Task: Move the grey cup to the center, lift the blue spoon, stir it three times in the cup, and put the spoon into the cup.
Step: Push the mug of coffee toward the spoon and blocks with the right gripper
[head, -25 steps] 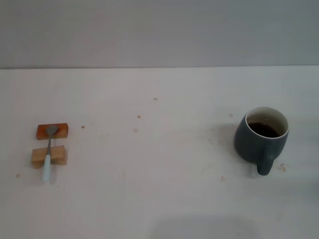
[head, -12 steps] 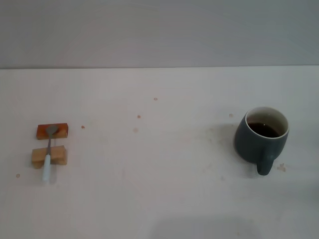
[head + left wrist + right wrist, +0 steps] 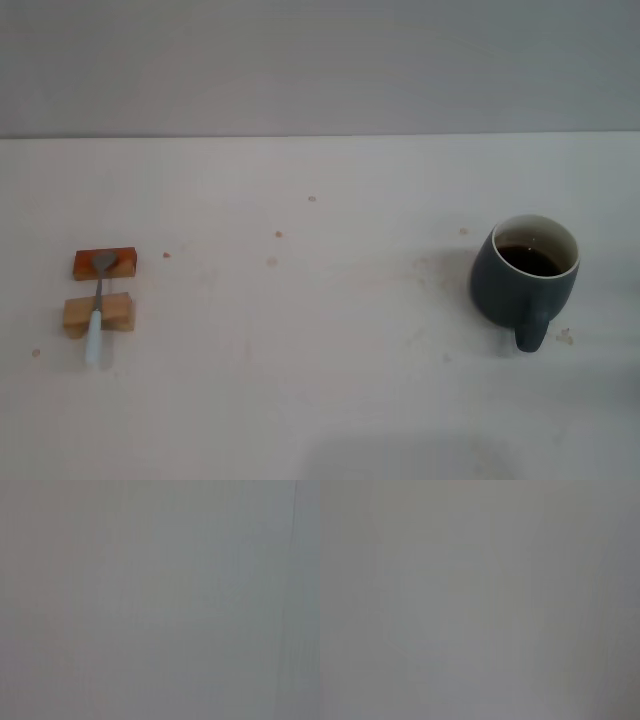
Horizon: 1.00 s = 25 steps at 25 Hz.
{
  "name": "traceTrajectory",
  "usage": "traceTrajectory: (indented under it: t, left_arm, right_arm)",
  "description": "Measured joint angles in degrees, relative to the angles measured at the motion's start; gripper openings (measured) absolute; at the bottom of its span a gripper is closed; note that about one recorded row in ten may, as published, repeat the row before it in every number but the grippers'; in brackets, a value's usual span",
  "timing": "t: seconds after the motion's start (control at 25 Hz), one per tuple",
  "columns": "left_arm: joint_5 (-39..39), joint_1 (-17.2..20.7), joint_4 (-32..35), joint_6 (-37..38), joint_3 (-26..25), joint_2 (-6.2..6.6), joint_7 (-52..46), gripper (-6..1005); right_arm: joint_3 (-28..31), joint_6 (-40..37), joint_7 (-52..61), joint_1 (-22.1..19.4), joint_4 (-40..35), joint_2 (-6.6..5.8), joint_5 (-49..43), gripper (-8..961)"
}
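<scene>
The grey cup stands upright at the right of the white table, its handle toward the front edge, with dark brown liquid inside. The blue spoon lies at the far left, its metal bowl on a red-brown block and its shaft across a pale wooden block; the light-blue handle points to the front. Neither gripper shows in the head view. Both wrist views show only a blank grey surface.
The white table has small brown specks and stains across its middle and around the cup. A grey wall rises behind the table's far edge.
</scene>
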Motion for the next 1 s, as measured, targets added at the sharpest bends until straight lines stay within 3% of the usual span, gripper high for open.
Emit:
traceTrajectory:
  t: [0.44, 0.84, 1.0]
  left_arm:
    - [-1.4, 0.6, -0.1, -1.0, 0.0, -0.08, -0.2, 682]
    - [-2.7, 0.9, 0.0, -1.7, 0.0, -0.03, -0.2, 682]
    - [-2.8, 1.0, 0.0, -1.7, 0.0, -0.03, -0.2, 682]
  right_arm:
    - [-10.2, 1.0, 0.5, 0.8, -0.6, 0.70, 0.0, -2]
    - [-16.2, 2.8, 0.6, 1.2, -1.1, 0.68, 0.0, -2]
    - [-20.0, 4.8, 0.8, 2.5, -0.8, 0.09, 0.0, -2]
